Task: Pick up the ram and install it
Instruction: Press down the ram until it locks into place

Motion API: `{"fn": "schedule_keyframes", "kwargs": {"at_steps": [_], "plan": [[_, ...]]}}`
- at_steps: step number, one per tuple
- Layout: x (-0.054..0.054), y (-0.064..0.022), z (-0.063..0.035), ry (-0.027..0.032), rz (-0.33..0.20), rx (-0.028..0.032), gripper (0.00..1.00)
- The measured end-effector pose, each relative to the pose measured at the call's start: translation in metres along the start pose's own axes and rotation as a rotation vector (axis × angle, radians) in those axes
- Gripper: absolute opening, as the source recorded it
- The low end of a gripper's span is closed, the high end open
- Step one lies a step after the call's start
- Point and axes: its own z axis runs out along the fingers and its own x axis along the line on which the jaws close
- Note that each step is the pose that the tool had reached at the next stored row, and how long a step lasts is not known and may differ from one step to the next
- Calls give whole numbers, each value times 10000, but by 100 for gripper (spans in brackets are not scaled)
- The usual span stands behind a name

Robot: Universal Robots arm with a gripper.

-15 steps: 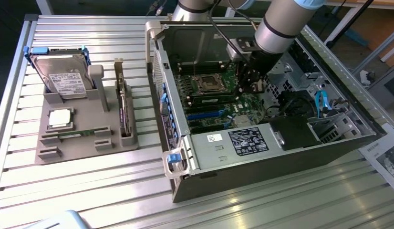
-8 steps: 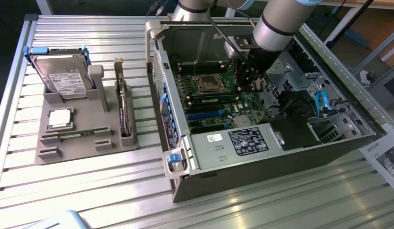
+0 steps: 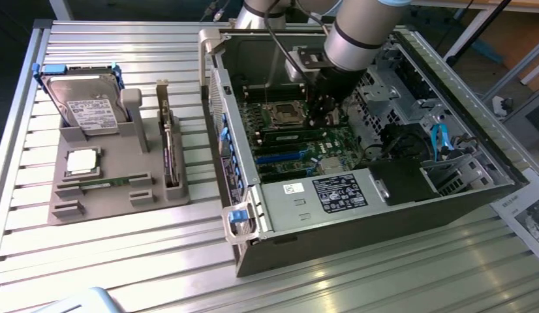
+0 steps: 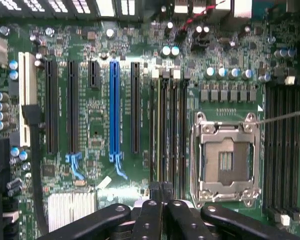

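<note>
1. Gripper. In the wrist view I see the gripper (image 4: pixel 160 192) with its two fingertips pressed together, a thin seam between them. In the exterior view the gripper (image 3: pixel 320 120) hangs from the arm (image 3: pixel 365 32) inside the open case (image 3: pixel 357 222), low over the motherboard (image 3: pixel 295 147).

2. Directly under the gripper. The fingertips sit over one end of the bank of black memory slots (image 4: pixel 170 130). I cannot tell whether they touch the board. One slot in this bank shows a pale green line along its length; I cannot tell what it is.

3. Beside the slots. The processor socket (image 4: pixel 225 160) lies just beside the bank, with its metal frame open and its contact field bare.

4. Further across the board. On the other side of the bank stand the long expansion slots, one of them blue (image 4: pixel 114 105). A black cable (image 4: pixel 35 165) runs past them, near a white heatsink (image 4: pixel 72 210).

5. Outside the case. A grey tray (image 3: pixel 104 202) stands on the slatted table (image 3: pixel 121 261), toward the exterior view's left and well apart from the gripper.

6. Tray contents.
- The ram (image 3: pixel 104 182) stands on its long edge in a slot near the tray's front edge.
- The processor (image 3: pixel 82 162) sits just behind it.
- The hard drive (image 3: pixel 87 104) leans at the back.
- A dark card (image 3: pixel 169 156) stands upright along the tray's case-side edge.
</note>
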Motion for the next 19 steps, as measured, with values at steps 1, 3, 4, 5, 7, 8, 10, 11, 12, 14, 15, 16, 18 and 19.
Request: {"fn": "schedule_keyframes", "kwargs": {"at_steps": [1,3,4,5,7,8,10,11,12,14,15,16,18,19], "plan": [[0,55,-1,3,-3,35,10],[0,128,0,1,-8,85,10],[0,156,1,0,-9,104,10],[0,179,1,0,-10,119,10],[1,232,1,0,-12,155,10],[0,261,1,1,-14,176,10],[0,292,2,0,-15,196,10],[0,292,2,0,-16,196,10],[1,292,2,1,-16,196,10],[3,292,22,-1,-16,198,10],[3,292,33,0,-16,199,10],[3,292,33,2,-16,198,10],[3,292,34,2,-16,198,10],[3,292,34,1,-16,198,10]]}}
